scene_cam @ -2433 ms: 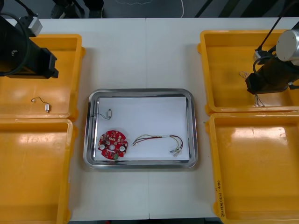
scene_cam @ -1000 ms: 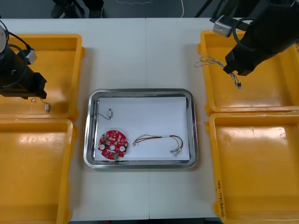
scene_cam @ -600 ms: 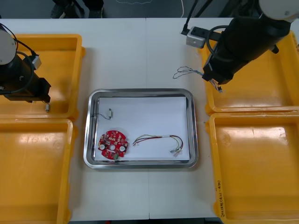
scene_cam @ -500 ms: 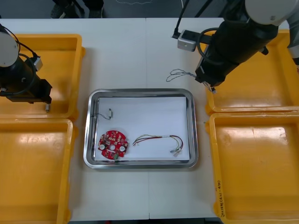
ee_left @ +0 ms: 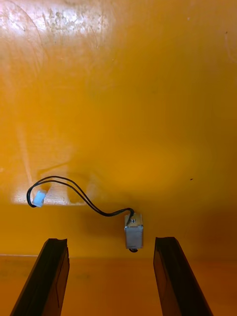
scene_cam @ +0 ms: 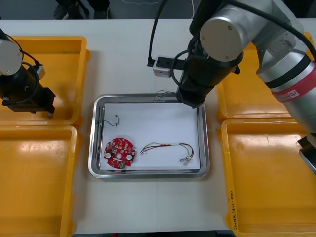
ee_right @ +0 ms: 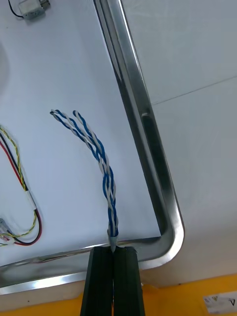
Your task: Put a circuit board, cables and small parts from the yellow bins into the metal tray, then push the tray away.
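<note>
Tray rim, newly: R pincer, cable

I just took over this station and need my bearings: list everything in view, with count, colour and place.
table: one, light, under everything.
yellow bins: four, two at each side of the table.
metal tray: one, shiny rim, white inside, between the bins.
circuit board: one, round, red, in the tray's near left corner.
red and yellow cable: one, in the tray, right of the board.
small metal parts: two, silvery with black leads; one in the tray's far left corner, one on the far left bin's floor.
blue and white cable: one, twisted, hanging over the tray's far right part.
left gripper: black fingers, open, over the far left bin's part.
right gripper: black fingers, shut on the blue and white cable.
</note>
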You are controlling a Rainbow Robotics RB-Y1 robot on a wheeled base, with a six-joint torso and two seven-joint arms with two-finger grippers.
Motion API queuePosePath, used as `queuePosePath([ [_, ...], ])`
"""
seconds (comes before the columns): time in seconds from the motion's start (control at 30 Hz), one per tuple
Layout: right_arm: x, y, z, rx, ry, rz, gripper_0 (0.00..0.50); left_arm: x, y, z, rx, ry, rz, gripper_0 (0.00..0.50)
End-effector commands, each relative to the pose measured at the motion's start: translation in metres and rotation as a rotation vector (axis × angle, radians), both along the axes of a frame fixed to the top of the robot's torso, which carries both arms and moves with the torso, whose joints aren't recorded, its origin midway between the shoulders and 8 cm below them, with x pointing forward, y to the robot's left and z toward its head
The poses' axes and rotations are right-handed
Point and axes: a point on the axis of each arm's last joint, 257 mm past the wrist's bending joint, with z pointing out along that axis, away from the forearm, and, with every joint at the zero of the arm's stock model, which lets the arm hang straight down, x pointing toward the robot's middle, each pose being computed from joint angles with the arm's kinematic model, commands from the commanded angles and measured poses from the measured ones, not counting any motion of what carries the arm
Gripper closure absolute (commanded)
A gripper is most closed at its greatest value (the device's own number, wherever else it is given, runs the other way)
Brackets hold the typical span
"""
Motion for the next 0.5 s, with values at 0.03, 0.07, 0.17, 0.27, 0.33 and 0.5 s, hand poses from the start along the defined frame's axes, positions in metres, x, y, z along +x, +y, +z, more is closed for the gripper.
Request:
queuePosePath([
  [0.03,-0.002,0.037,0.011,-0.036,-0.085,0.099,0.5,0.014,-0.01,0.015,0.018,-0.035,-0.087,0.0],
  [0.07,-0.003,0.038,0.008,-0.039,-0.081,0.102,0.5,0.014,-0.011,0.014,0.017,-0.034,-0.088,0.0],
  [0.17,-0.004,0.046,-0.005,-0.034,-0.062,0.107,0.5,0.014,-0.013,0.012,0.017,-0.031,-0.091,0.0],
  [0.27,-0.004,0.052,-0.013,-0.029,-0.046,0.11,0.5,0.015,-0.015,0.01,0.013,-0.031,-0.092,0.0],
  [0.33,-0.003,0.058,-0.02,-0.026,-0.042,0.113,0.5,0.016,-0.019,0.009,0.009,-0.034,-0.096,0.0],
  [0.5,0.0,0.067,-0.033,-0.05,-0.078,0.131,0.5,0.017,-0.024,0.006,0.005,-0.032,-0.101,0.0],
])
